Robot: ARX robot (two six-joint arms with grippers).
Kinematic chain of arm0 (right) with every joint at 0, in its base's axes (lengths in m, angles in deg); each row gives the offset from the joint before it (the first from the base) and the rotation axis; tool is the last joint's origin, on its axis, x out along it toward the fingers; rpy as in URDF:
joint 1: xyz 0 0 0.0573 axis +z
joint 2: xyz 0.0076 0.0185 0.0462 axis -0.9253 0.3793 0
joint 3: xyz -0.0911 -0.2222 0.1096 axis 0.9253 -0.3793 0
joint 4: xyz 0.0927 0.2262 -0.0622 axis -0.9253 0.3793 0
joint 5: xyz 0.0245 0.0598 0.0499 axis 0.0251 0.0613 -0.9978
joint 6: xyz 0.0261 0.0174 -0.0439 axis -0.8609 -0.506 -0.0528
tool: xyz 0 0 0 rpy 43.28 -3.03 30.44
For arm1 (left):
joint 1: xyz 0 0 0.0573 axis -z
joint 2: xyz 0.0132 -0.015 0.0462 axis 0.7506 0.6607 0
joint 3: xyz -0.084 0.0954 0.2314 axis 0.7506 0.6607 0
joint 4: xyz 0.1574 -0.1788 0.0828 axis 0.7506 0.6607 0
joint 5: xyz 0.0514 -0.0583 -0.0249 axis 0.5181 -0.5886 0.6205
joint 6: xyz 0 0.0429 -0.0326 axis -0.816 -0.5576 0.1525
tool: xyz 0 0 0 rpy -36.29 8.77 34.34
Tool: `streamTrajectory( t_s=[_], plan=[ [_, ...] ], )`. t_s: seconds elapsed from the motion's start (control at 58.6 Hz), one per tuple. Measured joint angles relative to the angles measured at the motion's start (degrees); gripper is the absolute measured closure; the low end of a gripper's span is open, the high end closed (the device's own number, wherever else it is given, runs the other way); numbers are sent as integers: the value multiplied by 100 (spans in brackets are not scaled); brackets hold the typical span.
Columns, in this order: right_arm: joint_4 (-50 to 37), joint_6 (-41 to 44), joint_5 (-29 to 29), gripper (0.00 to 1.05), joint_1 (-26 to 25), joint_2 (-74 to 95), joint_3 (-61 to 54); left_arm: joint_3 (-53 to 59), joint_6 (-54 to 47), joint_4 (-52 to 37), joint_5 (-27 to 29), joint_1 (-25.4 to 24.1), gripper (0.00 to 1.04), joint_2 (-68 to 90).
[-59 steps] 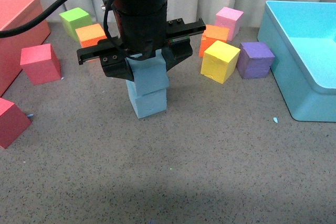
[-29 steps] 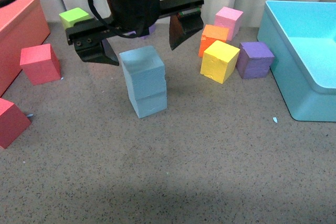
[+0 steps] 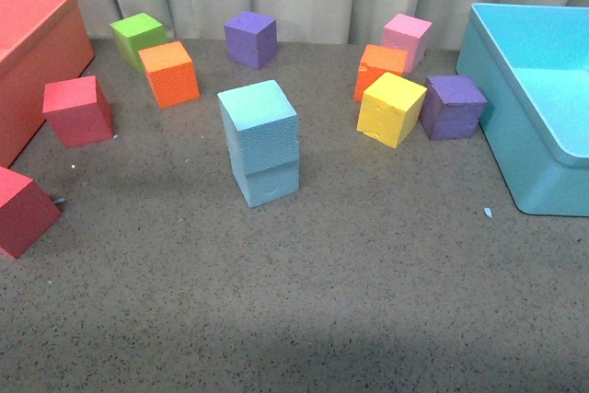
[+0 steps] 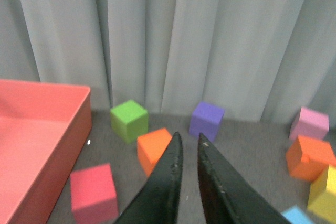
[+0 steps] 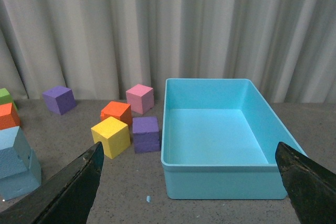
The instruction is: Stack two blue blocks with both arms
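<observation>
Already stacked, the two blue blocks (image 3: 260,140) stand upright on the worktop (image 3: 368,301), left of the turquoise bin (image 3: 538,108); left pincer (image 4: 187,145) nearly clenched, empty, right pincer (image 5: 189,174) released, both well clear.

**Cut off / hidden bits**

Front view: red bin (image 3: 37,52) cropped at left edge, turquoise bin (image 3: 515,108) cropped at right; low red cube (image 3: 23,213) partly out of frame. Lower blue block (image 3: 269,181) has its top hidden by upper blue block (image 3: 259,123). Left wrist view: one blue block's corner only, at bottom edge; yellow cube (image 4: 324,195) clipped at edge.
</observation>
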Motion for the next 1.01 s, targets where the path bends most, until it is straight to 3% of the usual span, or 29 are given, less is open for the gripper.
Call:
streamTrajectory(
  t_s=[0.068, 0.682, 0.75, 1.006],
  plan=[
    [0, 0, -2, 9, 0, 0, 0, 448, -24, 11, -197, -129, 101, -190],
    [0, 0, -2, 9, 0, 0, 0, 2221, -120, 1340, -1088, -1040, 101, -3276],
    [0, 0, -2, 9, 0, 0, 0, 2319, -127, 1635, -1484, -1346, 101, -3674],
    [0, 0, 0, 9, 0, 0, 0, 2496, -127, 2588, -1561, -1510, 101, -4824]
  ],
)
